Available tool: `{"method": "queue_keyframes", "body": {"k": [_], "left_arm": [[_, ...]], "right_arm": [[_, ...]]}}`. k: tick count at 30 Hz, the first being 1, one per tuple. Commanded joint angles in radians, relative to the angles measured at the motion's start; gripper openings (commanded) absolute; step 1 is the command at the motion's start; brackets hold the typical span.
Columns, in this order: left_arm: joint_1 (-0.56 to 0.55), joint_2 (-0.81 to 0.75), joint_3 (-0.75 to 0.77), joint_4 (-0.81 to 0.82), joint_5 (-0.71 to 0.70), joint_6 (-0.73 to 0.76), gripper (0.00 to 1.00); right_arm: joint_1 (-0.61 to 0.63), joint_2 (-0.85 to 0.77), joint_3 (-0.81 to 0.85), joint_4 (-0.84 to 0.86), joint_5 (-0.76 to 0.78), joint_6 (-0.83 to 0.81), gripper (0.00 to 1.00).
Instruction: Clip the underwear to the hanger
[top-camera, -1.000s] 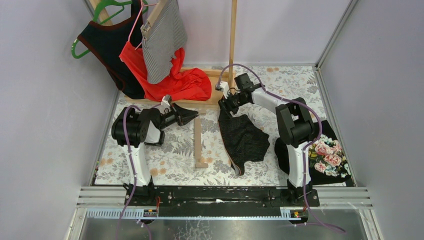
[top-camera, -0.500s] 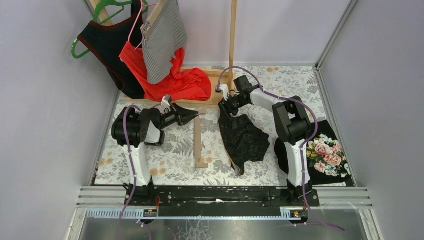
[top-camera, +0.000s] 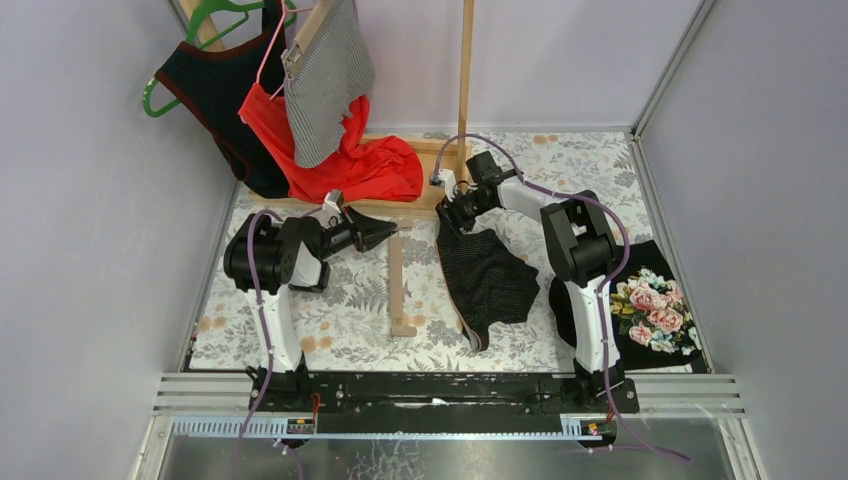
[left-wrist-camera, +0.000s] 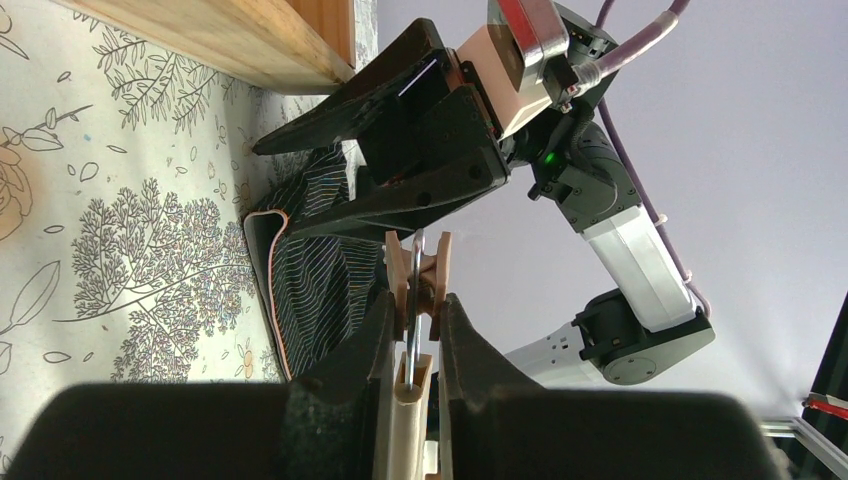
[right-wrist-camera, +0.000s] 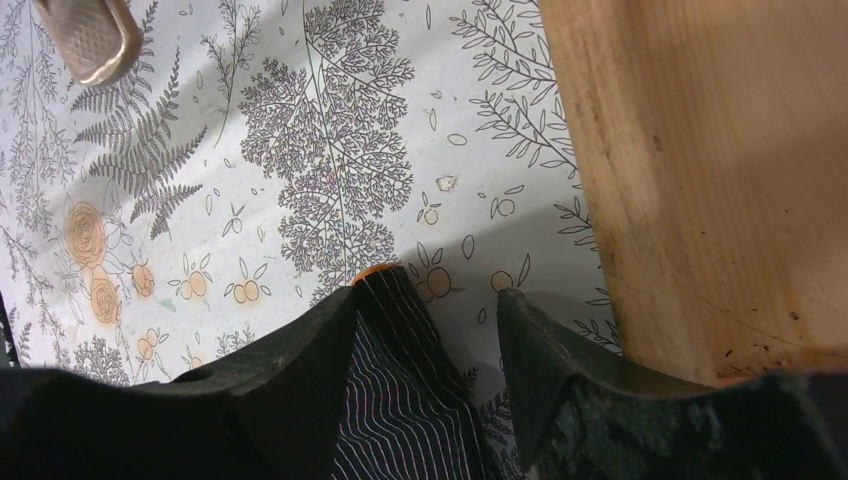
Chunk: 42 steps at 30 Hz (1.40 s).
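My L gripper (top-camera: 386, 232) is clamped tight on a wooden clip (left-wrist-camera: 442, 262) w/ a metal spring. Both fingers (left-wrist-camera: 372, 340) press its sides, and the clip's head pokes out past the tips. The clip sits at the far end of the hanger (top-camera: 397, 285), a pale wood bar held up above the leaf-print cover (top-camera: 330, 300). The bar runs from my L fingertips back toward the arm bases. Behind and to the left of the L gripper, a red top (top-camera: 350, 165), a grey striped piece (top-camera: 325, 85) and a dark top (top-camera: 215, 95) hang on a rack.

Just right of the L gripper lies the underwear (top-camera: 490, 275): black, thin stripes, orange edging. It's spread on the cover, w/ its far corner reaching up to my R gripper (top-camera: 450, 212). In the L wrist view the R gripper is straight ahead of the clip, near but apart.

The R gripper's jaws are partway open. In the R wrist view the underwear's orange-trimmed edge sits btwn the fingers, against the finger (right-wrist-camera: 300, 350) on the left of that view. There's a bare gap of cover btwn the fabric and the other finger, so the fabric isn't pinched.

A wood base beam (right-wrist-camera: 700, 180) lies just beside that other finger. An upright pole (top-camera: 465, 70) rises just behind the R gripper. Further right, well apart from it and by the R arm's base, lies a black rose-print garment (top-camera: 655, 305).
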Motion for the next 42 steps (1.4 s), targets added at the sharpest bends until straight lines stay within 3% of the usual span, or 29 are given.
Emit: {"method": "queue_keyframes", "body": {"k": [1, 8, 15, 28, 32, 42], "left_arm": [[-0.006, 0.014, -0.002, 0.074, -0.007, -0.004, 0.00], [-0.004, 0.029, 0.006, 0.083, -0.008, -0.011, 0.00], [-0.005, 0.048, 0.031, 0.081, -0.017, -0.016, 0.00], [-0.011, 0.062, 0.035, 0.100, -0.095, 0.024, 0.00], [-0.011, 0.051, 0.032, 0.109, -0.110, 0.032, 0.00], [-0.008, 0.020, 0.044, 0.114, -0.123, 0.076, 0.00]], "right_arm": [[-0.003, 0.008, 0.032, -0.021, -0.030, 0.002, 0.60], [-0.001, 0.018, 0.032, -0.025, -0.053, 0.002, 0.41], [0.005, -0.010, -0.007, 0.025, -0.071, 0.046, 0.01], [0.102, -0.224, -0.297, 0.545, 0.124, 0.698, 0.00], [0.114, -0.246, -0.269, 0.546, 0.192, 0.783, 0.00], [0.099, -0.238, -0.133, 0.454, 0.144, 0.816, 0.00]]}}
